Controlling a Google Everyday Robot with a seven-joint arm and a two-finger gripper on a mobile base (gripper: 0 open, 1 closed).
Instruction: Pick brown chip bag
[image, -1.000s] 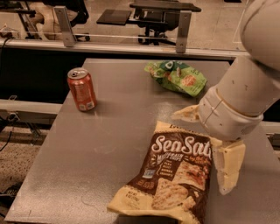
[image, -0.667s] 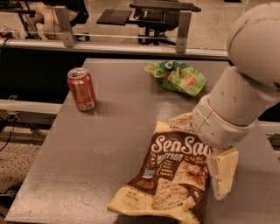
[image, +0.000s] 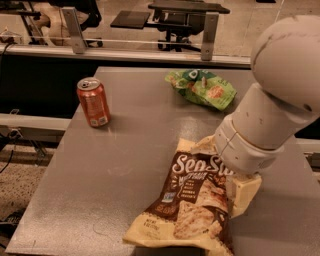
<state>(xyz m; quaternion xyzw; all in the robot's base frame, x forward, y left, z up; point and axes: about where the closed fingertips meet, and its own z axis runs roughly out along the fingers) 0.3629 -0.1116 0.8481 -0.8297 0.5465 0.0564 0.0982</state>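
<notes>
Gray bench (image: 125, 165). Brown chip bag (image: 192, 205) flat, front-right. Hand (image: 239, 165) at bag's top-right corner, under arm (image: 272, 110); grip still closing. Soda can (image: 93, 102) left, green snack bag (image: 202, 88) at back.

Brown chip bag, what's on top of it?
The robot's arm covers the top right corner of the brown chip bag. The gripper is in view below it, still closing, so no grasp shows.

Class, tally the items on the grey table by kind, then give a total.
Snack bags: 2, the brown chip bag and the green bag
Soda cans: 1
Total: 3
The gripper is in view below the arm, over the brown chip bag.
</notes>
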